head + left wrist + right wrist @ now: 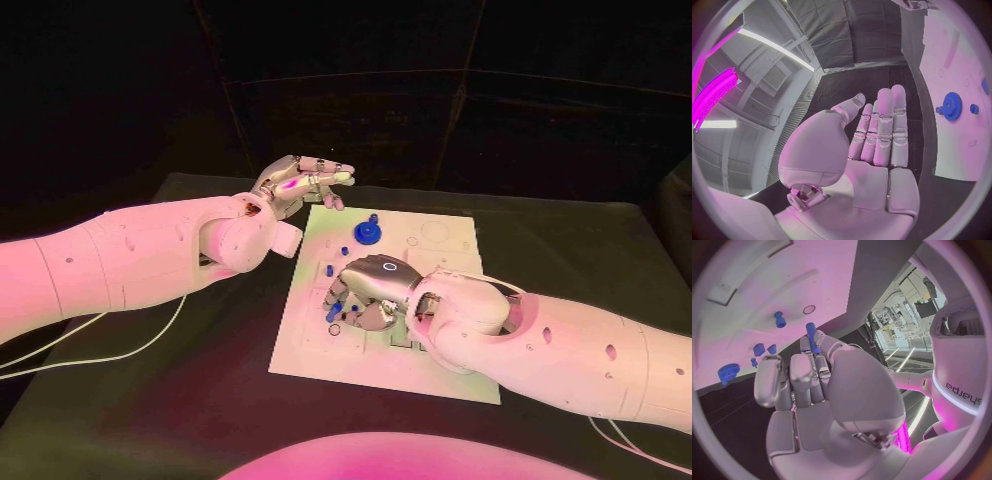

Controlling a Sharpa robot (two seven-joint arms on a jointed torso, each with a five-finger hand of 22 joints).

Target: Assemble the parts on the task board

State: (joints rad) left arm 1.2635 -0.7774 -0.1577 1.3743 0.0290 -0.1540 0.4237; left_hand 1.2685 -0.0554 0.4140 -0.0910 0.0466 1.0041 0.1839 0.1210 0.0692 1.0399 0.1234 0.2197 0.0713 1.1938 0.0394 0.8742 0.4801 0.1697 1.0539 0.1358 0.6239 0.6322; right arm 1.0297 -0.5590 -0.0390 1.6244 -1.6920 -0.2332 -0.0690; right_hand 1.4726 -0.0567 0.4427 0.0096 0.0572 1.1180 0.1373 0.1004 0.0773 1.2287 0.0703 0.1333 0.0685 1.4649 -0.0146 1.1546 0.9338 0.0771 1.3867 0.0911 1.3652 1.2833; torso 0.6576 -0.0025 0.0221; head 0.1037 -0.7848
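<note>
The right hand [369, 290] lay nearest the camera, bent down over the middle of the white task board [433, 365], its fingers curled together. In the right wrist view a blue peg [811, 336] stood up from between those fingertips [820, 347], apparently pinched there; how firmly could not be told. Under and beside that hand small blue parts [335, 312] showed on the board, half hidden by the fingers. Toward the board's far edge stood a blue gear [368, 232] with a little blue knob [374, 217] just beyond it, both free of either hand. The left hand [303, 182] hovered off the board's far left corner, above the black table [173, 400], fingers straight and side by side, holding nothing. The board's right edge was partly hidden by the right arm.
</note>
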